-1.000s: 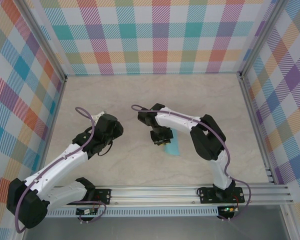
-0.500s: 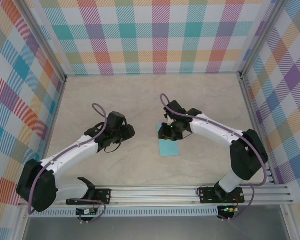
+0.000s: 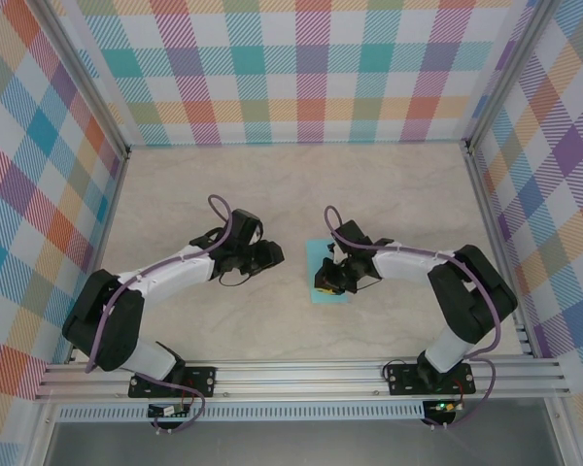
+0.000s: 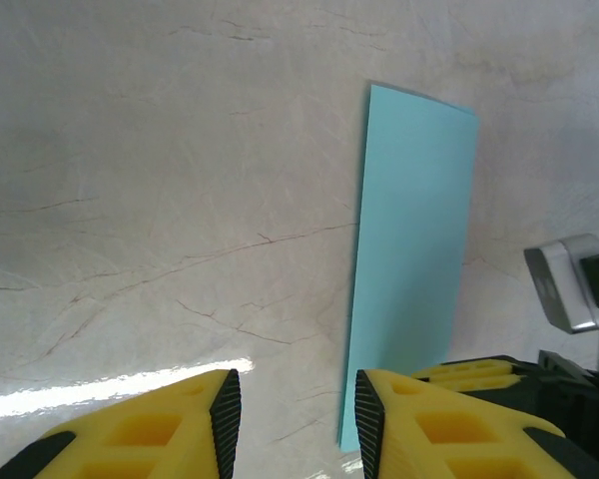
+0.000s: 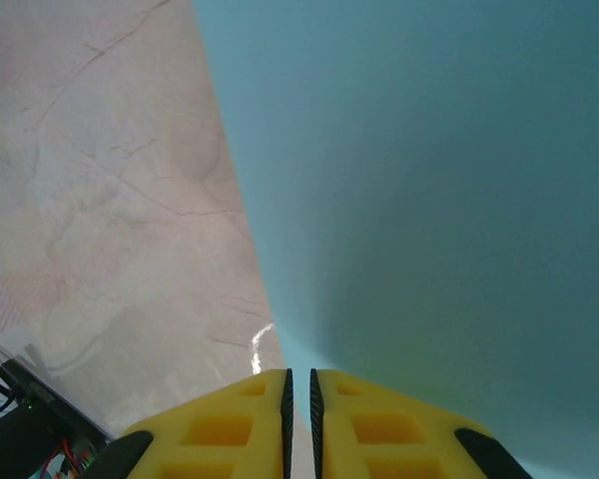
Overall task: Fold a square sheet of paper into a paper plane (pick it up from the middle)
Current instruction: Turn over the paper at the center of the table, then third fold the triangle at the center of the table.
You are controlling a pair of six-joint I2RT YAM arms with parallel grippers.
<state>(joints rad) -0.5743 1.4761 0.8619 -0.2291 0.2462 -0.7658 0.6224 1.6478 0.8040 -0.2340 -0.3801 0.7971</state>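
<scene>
The square sheet of paper (image 3: 332, 297) lies flat on the table as a narrow turquoise rectangle (image 4: 414, 230), folded over. My right gripper (image 3: 325, 282) stands on it near its left long edge. Its fingers (image 5: 299, 377) are pressed nearly together, tips down on the sheet (image 5: 429, 180). My left gripper (image 3: 275, 254) hovers just left of the paper, open, with bare table between its fingers (image 4: 292, 399). Its right finger is close to the paper's left edge. The right gripper's yellow finger (image 4: 479, 374) shows on the paper's near end.
Marble-look tabletop (image 3: 272, 184) stretches behind and to the sides of both grippers. Plaid walls (image 3: 291, 78) close the back and both sides. An aluminium rail (image 3: 301, 374) with the arm bases runs along the near edge.
The right gripper has come down toward the near side onto the paper and closed. The left gripper has moved right, up to the paper's left edge.
</scene>
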